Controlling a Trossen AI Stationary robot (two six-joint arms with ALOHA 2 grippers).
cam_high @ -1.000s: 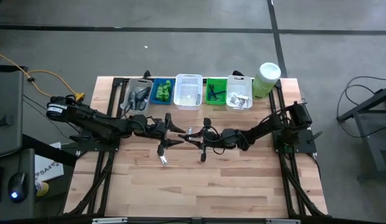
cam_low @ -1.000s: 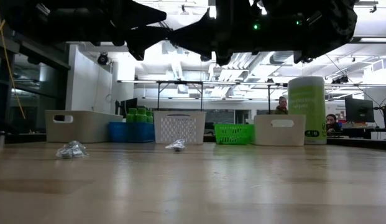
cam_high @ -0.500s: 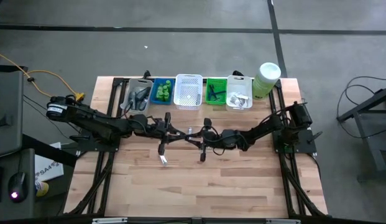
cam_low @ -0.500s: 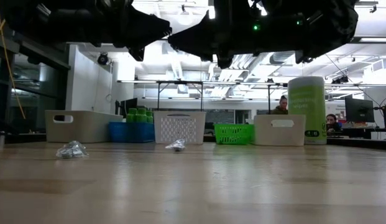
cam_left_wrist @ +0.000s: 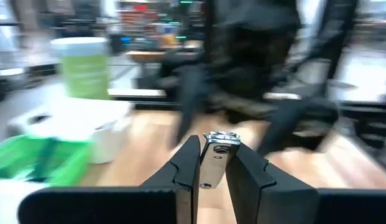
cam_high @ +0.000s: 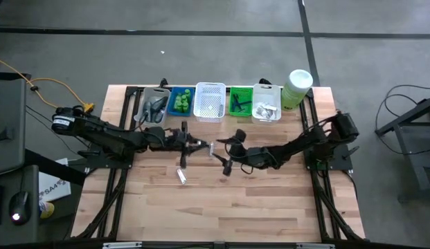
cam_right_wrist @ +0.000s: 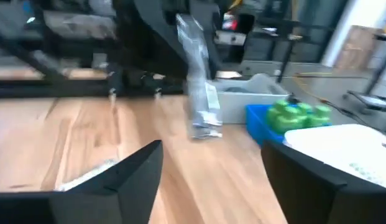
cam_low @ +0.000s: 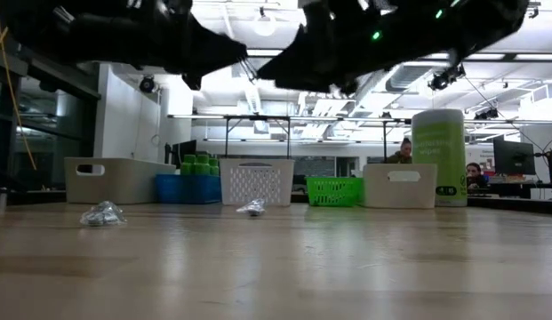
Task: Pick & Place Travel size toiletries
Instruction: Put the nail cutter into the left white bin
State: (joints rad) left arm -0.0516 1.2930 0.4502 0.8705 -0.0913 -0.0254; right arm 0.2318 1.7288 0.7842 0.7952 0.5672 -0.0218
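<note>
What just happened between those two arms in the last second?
A handover. The left gripper closed its fingers on the silvery nail clipper. The right gripper opened, let go and drew back toward its own side. The two loose items on the table, the sachet and the small piece, and the baskets stayed put.

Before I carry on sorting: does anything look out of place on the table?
A crinkled silvery packet lies loose on the wooden table in front of the row of baskets, and a second silvery packet does likewise. Neither is in a basket. Nothing looks spilled or tipped.
</note>
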